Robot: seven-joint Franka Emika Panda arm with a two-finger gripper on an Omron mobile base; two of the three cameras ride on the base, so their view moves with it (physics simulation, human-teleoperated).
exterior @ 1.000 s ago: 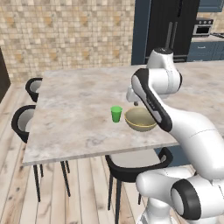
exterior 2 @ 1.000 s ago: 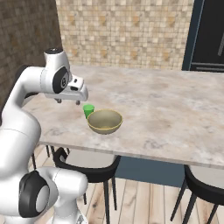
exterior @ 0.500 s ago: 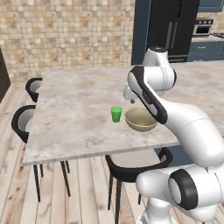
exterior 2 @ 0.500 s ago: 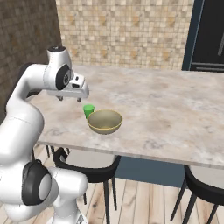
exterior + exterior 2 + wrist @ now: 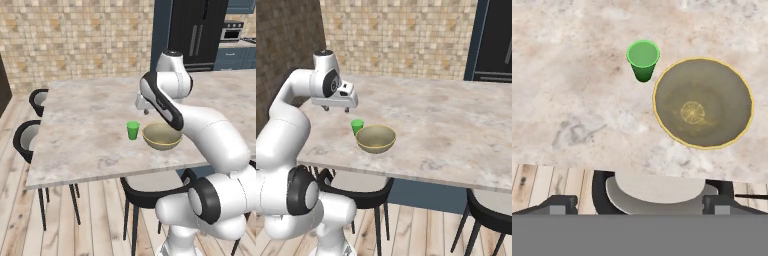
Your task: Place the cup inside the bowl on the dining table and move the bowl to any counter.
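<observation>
The white arm rises from the base, bends over the near edge of the dining table [image 5: 85, 135] and folds back, so its hand hangs above the tabletop with the gripper [image 5: 336, 107] pointing down, clear of everything. Its fingers are spread wide and hold nothing. Below it, the cup [image 5: 132, 130] stands upright on the marbled top, just beside the bowl [image 5: 162, 136] but apart from it. From the hand's own camera the cup [image 5: 643, 60] sits up and left of the bowl [image 5: 702, 103], with a dark chair [image 5: 662, 192] showing beyond the table edge.
</observation>
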